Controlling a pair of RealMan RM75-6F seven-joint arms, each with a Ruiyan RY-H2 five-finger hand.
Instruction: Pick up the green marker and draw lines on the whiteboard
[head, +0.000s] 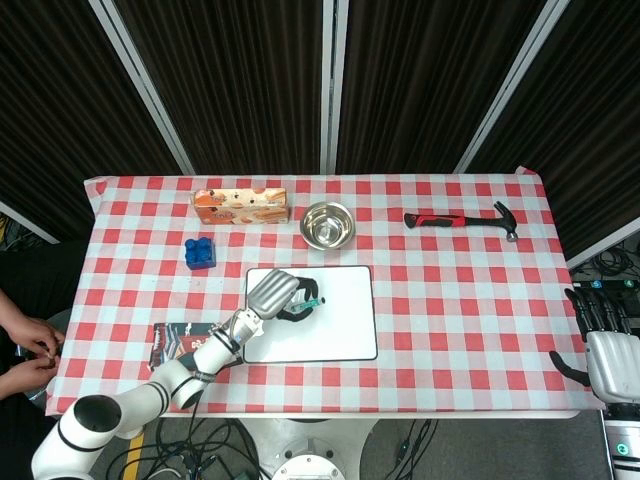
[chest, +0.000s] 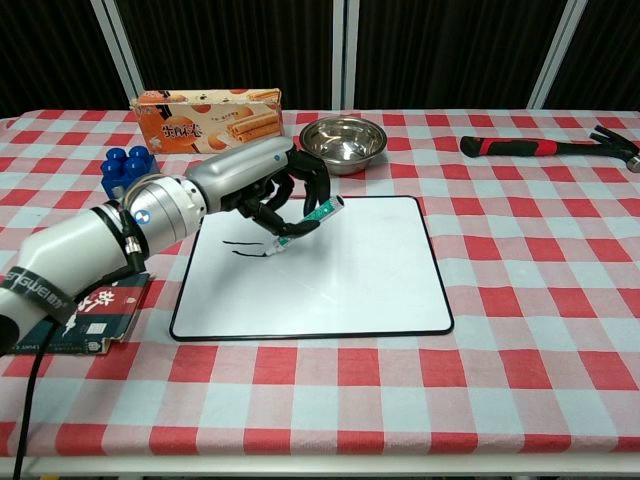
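1. Far left: dark printed packet (chest: 80, 312) lies flat at the near table edge, beside the whiteboard's left side. Blue block (chest: 125, 165) sits further back; orange snack box (chest: 207, 116) stands behind it near the far edge.
2. Left hand (chest: 268, 185) is over the upper left part of the whiteboard (chest: 340, 280), fingers curled round the green marker (chest: 308, 220). Marker is tilted, cap end up and to the right, tip down at the board surface.
3. Two short dark strokes (chest: 240, 247) show on the board, just left of the marker tip.
4. Steel bowl (chest: 343, 142) sits just behind the board's top edge.
5. Hammer (chest: 545, 146), red and black handle, lies at far right, well apart from the board.
6. Right hand (head: 603, 340) is off the table's right edge, holding nothing, fingers extended and apart.
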